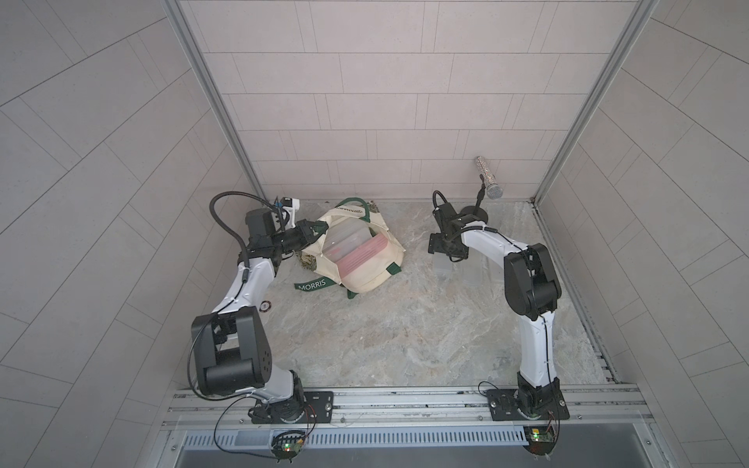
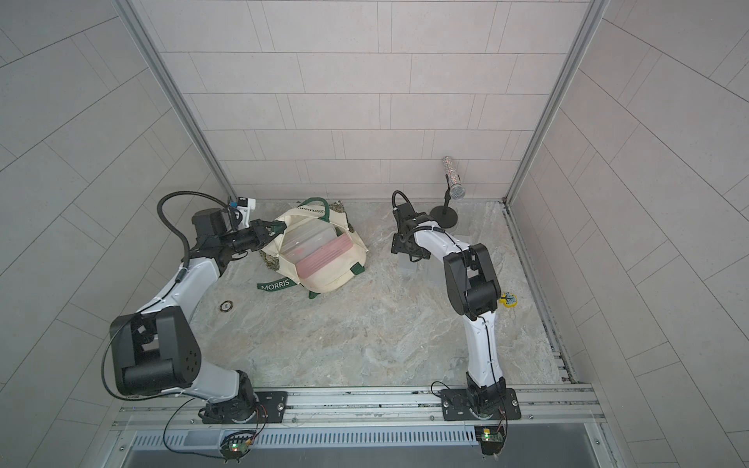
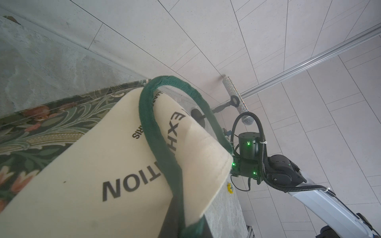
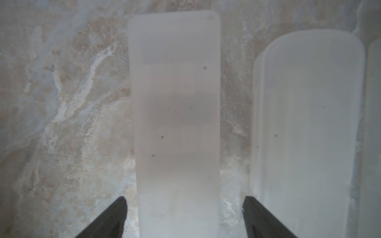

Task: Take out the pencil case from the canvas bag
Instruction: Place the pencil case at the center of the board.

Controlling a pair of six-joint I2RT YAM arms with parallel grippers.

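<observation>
**A:** Where is the pencil case?

**B:** One frosted, translucent plastic pencil case [image 4: 177, 123] lies flat on the marbled grey bench [image 1: 385, 332]. It is well apart from the cream canvas bag with dark green straps [image 1: 364, 279]. The right jaws hang over it, spread, one on each side of its narrow width. There is a gap at both sides, so nothing is pinched. A second frosted case [image 4: 309, 123] lies just beside it.

**A:** And the bag itself?

**B:** The canvas bag [image 2: 332, 279] is slumped on the bench with its mouth gaping. More cases show inside: pale frosted ones [image 1: 344, 239] and a flat pink case [image 1: 364, 253] nearer the mouth. The left jaws are pressed together on the bag's rim by a green strap handle [image 3: 165, 144], holding that edge up.

**A:** How would a case like that handle?

**B:** Light, stiff and smooth enough to slip, I'd judge. The hard walls won't give, so grip it across the narrow width, near the middle of its length, or it may swing. The ones inside are trickier, because the soft canvas sags and could drag along with them. I can't tell whether the pink one is rigid or a pouch. Its exposed end looks like the place to take hold.
</observation>
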